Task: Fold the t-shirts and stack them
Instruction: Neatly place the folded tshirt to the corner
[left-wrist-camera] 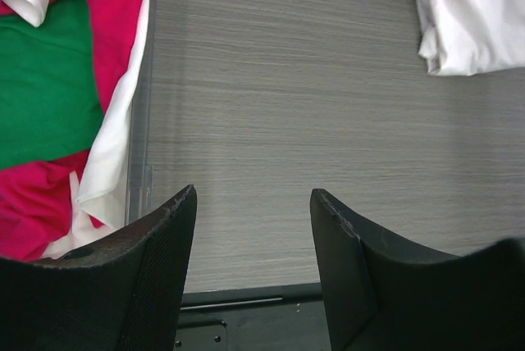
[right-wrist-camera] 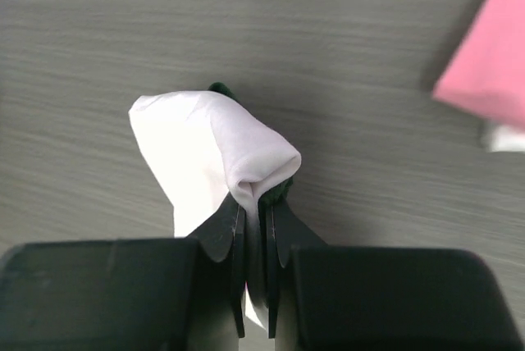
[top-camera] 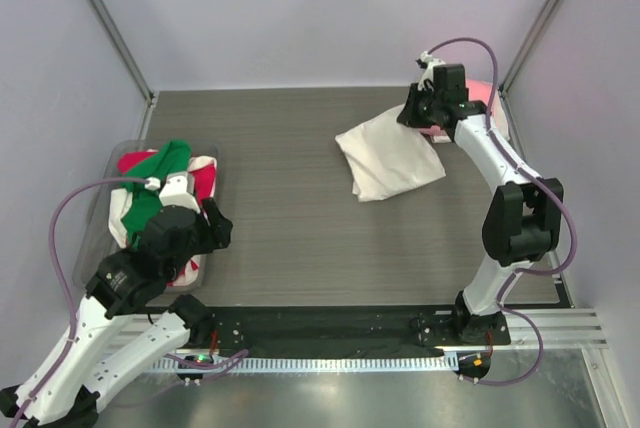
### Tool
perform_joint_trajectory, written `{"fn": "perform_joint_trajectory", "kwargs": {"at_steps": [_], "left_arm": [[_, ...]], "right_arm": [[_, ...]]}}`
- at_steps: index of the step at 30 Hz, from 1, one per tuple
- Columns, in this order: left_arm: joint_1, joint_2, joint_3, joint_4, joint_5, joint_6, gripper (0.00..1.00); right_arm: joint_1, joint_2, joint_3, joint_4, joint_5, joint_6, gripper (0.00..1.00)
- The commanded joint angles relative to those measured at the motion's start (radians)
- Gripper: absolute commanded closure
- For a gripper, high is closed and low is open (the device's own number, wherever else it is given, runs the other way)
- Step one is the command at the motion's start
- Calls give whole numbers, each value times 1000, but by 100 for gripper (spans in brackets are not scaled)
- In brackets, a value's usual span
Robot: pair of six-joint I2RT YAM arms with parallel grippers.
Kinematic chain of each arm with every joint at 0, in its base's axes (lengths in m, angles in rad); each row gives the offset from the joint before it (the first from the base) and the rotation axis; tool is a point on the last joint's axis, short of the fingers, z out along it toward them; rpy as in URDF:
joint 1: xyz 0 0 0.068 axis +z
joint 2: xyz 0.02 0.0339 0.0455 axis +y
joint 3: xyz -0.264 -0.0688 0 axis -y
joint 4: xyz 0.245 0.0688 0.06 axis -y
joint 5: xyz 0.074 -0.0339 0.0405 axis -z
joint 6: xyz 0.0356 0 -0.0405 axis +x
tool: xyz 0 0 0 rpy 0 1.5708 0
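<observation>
Two fingers of the right gripper (right-wrist-camera: 254,203) are pressed together on a bunched corner of the cream-white t-shirt (top-camera: 390,160), which hangs folded over the table (top-camera: 290,218), well to the right of the clear tub (top-camera: 112,163). Dark green fabric is glimpsed inside the pinch. The corner is judged to be held so that the fold can be drawn onto the pink t-shirt (top-camera: 482,95), farthest from the tub, for stacking. Just beside the tub, the left gripper (left-wrist-camera: 250,197) is held spread and empty, presumably readied for the green, red and white t-shirts (top-camera: 160,183) heaped inside it.
</observation>
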Motion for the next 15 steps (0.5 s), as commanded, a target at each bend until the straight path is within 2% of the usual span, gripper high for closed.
{"fn": "perform_joint_trajectory", "kwargs": {"at_steps": [1,5,15], "left_arm": [[-2,10,6,38,-36,14,41],[-1,17,7,35,-48,9,41],[5,46,9,22,-64,2,41]], "right_arm": [[-38,-5,158,-121,94,-121,99],[-75,46,277,-157,112,-167,99],[-139,164,530,-182,71,-157,99]]}}
